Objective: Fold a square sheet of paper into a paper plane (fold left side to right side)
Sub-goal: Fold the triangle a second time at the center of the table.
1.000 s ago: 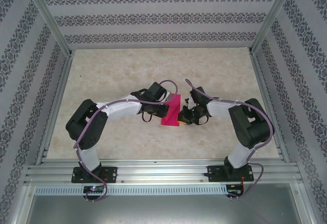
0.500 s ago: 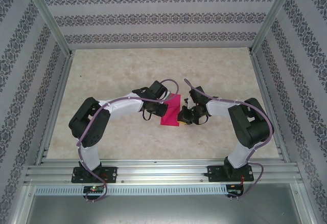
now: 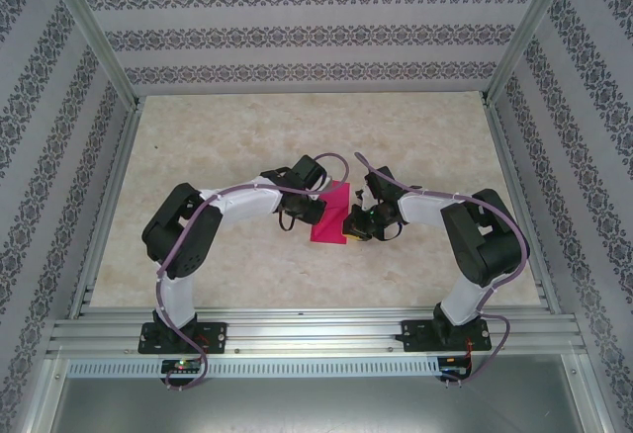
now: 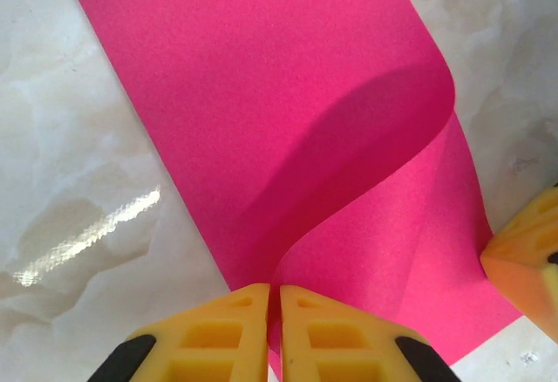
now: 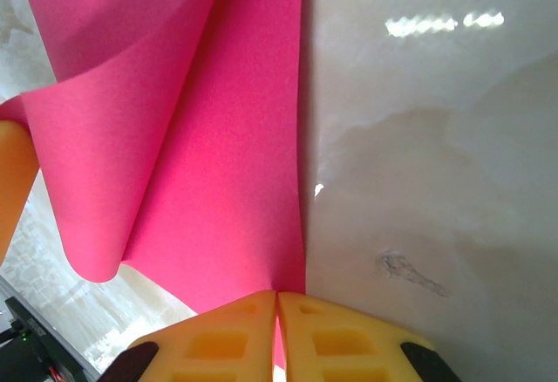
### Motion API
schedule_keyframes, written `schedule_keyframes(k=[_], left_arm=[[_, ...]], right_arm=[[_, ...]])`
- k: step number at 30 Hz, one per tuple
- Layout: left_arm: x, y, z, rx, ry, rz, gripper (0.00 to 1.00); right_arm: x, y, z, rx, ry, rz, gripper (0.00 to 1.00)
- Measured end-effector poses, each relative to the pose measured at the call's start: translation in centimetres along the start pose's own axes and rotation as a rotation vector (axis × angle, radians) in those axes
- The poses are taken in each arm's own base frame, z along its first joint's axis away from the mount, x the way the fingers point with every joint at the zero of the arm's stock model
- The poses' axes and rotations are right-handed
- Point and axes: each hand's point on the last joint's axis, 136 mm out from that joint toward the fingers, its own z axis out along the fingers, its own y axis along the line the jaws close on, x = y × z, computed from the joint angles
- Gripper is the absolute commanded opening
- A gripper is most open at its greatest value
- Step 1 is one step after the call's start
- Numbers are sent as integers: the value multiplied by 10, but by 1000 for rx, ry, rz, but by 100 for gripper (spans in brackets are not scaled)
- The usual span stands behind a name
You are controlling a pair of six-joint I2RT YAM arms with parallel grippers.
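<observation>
The square sheet of paper [image 3: 332, 217] is bright magenta and lies mid-table between the two arms. My left gripper [image 3: 318, 208] is shut on its left edge [image 4: 275, 290], which is lifted and curls over toward the right in a loose arch [image 4: 288, 94]. My right gripper [image 3: 349, 225] is shut on the sheet's right edge [image 5: 277, 295], low against the table, where the paper [image 5: 218, 138] lies flat. An orange finger of the right gripper [image 4: 527, 255] shows at the sheet's far corner in the left wrist view. The paper plane is out of view.
The marble-patterned table [image 3: 227, 136] stretches behind and to both sides of the sheet. Patterned walls and an aluminium frame [image 3: 99, 206] enclose it. The arm bases sit on the rail at the near edge [image 3: 316, 334].
The left arm has shifted slightly to the right, carrying the lifted left edge further over the sheet. The right gripper has stayed in place on the right edge.
</observation>
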Motion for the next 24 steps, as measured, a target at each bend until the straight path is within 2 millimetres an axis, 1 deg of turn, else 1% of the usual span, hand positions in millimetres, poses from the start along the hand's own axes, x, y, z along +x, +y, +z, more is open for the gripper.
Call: schedule_keyframes(k=[11, 24], left_arm=[[-5, 0, 2, -2, -6, 1, 13], [1, 4, 14, -11, 24, -4, 13]], right_arm=[[0, 0, 0, 1, 2, -3, 13], [0, 0, 0, 3, 4, -3, 13]])
